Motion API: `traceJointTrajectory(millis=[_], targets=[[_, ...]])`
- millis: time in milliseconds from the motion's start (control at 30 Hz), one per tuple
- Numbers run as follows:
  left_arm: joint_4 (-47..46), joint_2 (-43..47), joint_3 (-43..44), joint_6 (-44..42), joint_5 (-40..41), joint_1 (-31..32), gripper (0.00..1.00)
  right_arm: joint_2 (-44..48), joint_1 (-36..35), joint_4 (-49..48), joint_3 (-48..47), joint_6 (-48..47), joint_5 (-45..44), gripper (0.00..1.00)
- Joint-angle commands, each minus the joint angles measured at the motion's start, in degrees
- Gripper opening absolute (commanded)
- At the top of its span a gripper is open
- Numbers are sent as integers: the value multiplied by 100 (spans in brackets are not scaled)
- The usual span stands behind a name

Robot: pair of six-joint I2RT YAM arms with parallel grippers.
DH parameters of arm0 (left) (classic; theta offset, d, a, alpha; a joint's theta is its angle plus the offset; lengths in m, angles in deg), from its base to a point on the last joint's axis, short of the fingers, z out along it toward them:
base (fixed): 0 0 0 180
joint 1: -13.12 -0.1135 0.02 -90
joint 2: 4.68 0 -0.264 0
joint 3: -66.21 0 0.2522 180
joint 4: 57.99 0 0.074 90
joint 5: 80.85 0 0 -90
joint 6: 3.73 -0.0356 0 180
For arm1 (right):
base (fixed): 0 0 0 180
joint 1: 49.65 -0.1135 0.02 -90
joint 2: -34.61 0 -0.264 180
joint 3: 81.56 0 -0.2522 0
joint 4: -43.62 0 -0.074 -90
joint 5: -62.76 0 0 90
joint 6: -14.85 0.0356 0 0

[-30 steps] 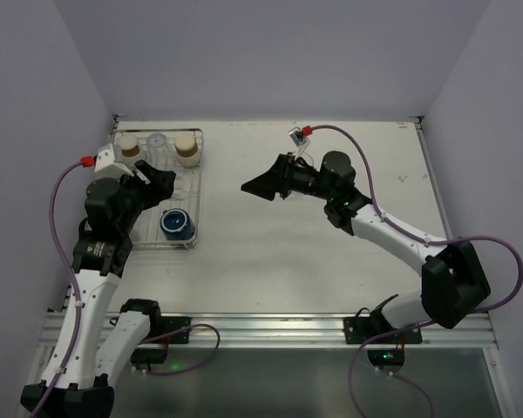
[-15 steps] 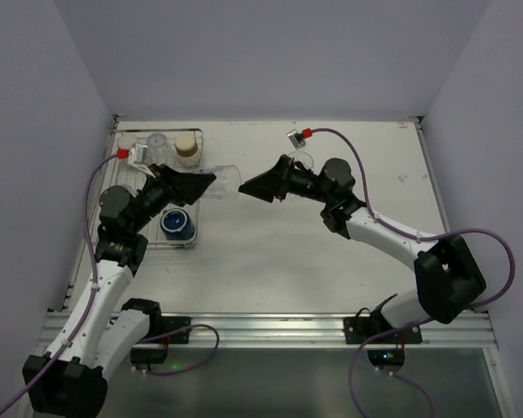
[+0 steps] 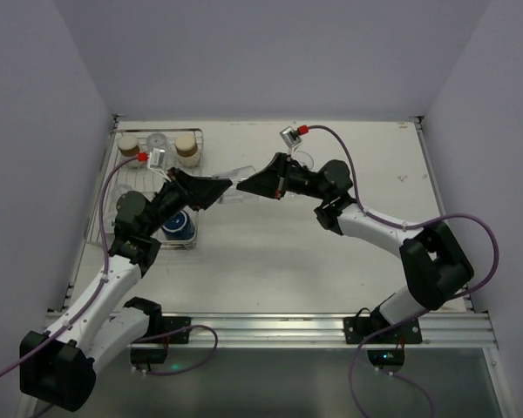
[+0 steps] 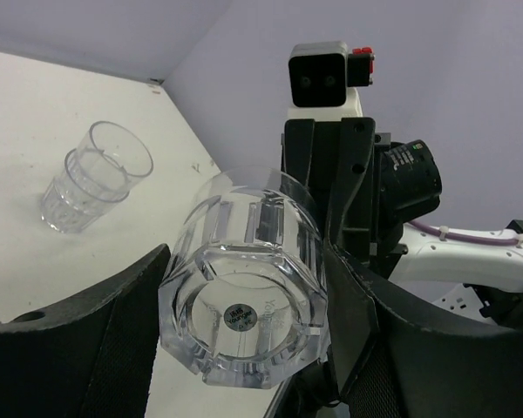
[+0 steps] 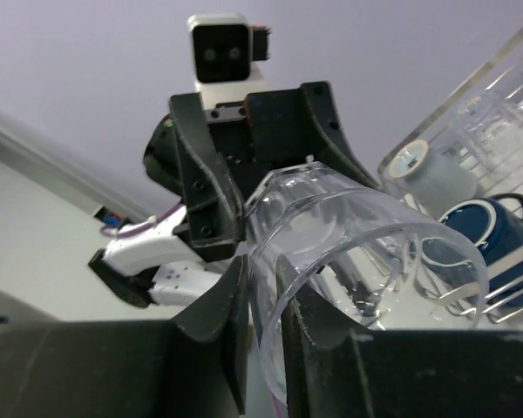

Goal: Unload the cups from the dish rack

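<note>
Handover in mid-air. The clear ridged plastic tumbler (image 3: 235, 178) lies on its side above the white tabletop (image 3: 270, 252), just right of the silver wire dish rack (image 3: 200, 152). My left pincer (image 3: 216, 187) clamps its base end. My right pincer (image 3: 248, 185) nips the rim wall between its fingers.

Risks, as I judge them:
- That thin edge grip may let the slick plastic pivot or drop once the left lets go.
- Both arms pulling at once could crack it.

The dark navy mug (image 3: 177, 225) and tan cups (image 3: 186, 148) wait in the rack.

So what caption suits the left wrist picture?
Handover in mid-air: left tool grips a clear ridged tumbler by its base, right tool pinches its rim, another tumbler stands on the table.
</note>
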Motion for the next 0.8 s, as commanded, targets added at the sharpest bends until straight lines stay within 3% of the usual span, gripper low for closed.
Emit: traceJointTrajectory(millis=[0,33,67,167,267,333,367,567,633,767], targets=[[-647,-3,34,81,161,129,34,-66,-49,-839,-183,335,225,12],[-603,5,51,29,170,129,40,-40,-40,-831,-140,318,216,7],[-455,23,121,-94,196,129,53,56,-31,-752,-104,248,146,3],[1350,189,727,-1024,651,129,78,302,65,-62,-60,-163,93,0],[2250,400,1281,-1851,1240,129,89,531,223,1380,-191,-1004,-21,0],[3217,488,1666,-2387,1733,129,91,742,259,2574,-604,-1744,-336,0],[3734,523,1773,-2554,1873,129,91,804,259,3832,-796,-2522,-582,0],[5046,691,1871,-3434,2831,129,93,699,347,7634,-2466,-4740,-2857,0],[5180,778,1705,-3610,3069,129,93,393,434,8699,-3178,-5112,-3734,0],[5242,910,1414,-3777,3509,129,93,-346,681,9952,-4224,-5720,-4468,0]])
